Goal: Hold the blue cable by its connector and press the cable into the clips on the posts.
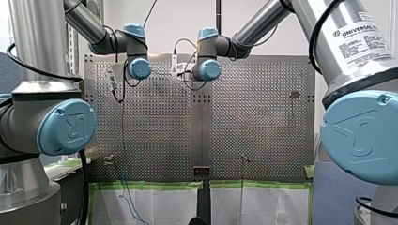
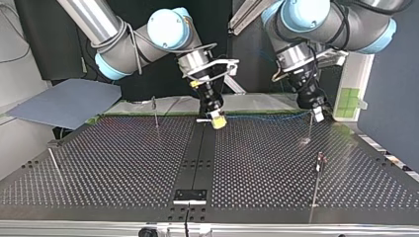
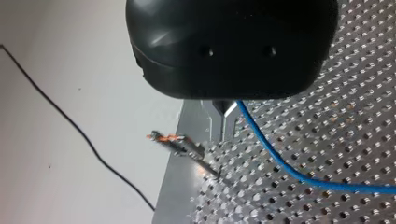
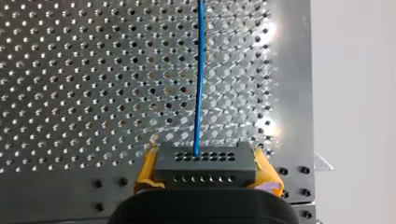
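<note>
In the right wrist view my right gripper (image 4: 204, 163) has its yellow pads (image 4: 145, 170) shut on a dark grey connector (image 4: 203, 175). The blue cable (image 4: 200, 74) runs straight ahead from it over the perforated plate. In the top view that gripper (image 2: 216, 120) hangs at the middle, and the cable (image 2: 267, 117) stretches across to my left gripper (image 2: 317, 112). In the left wrist view my left gripper (image 3: 222, 128) is shut on the cable (image 3: 280, 165), which leaves between its metal fingers. A thin post (image 3: 189, 150) with an orange-tipped clip stands just beside those fingers.
More thin posts stand on the table in the top view: one at the far left (image 2: 155, 112), one at the near left (image 2: 54, 165), one at the near right (image 2: 317, 180). In the front view the cable's slack (image 1: 123, 140) hangs over the table's taped edge (image 1: 145, 185).
</note>
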Controlling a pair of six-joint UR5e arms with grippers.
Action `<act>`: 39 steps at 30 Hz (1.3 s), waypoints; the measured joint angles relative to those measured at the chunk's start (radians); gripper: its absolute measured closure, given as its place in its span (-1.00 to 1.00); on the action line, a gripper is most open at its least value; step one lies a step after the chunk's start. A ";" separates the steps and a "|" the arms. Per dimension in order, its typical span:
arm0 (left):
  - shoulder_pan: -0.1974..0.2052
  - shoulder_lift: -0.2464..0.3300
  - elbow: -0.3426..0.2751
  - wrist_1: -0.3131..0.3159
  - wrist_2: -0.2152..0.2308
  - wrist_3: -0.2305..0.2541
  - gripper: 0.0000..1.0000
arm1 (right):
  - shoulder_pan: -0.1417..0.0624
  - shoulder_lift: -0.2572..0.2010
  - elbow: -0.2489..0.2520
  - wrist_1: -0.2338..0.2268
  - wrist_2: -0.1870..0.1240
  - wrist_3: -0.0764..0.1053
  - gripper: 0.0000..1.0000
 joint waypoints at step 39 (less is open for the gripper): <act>0.216 -0.066 0.154 -0.032 0.247 -0.065 1.00 | 0.006 0.002 -0.095 0.007 -0.008 0.003 1.00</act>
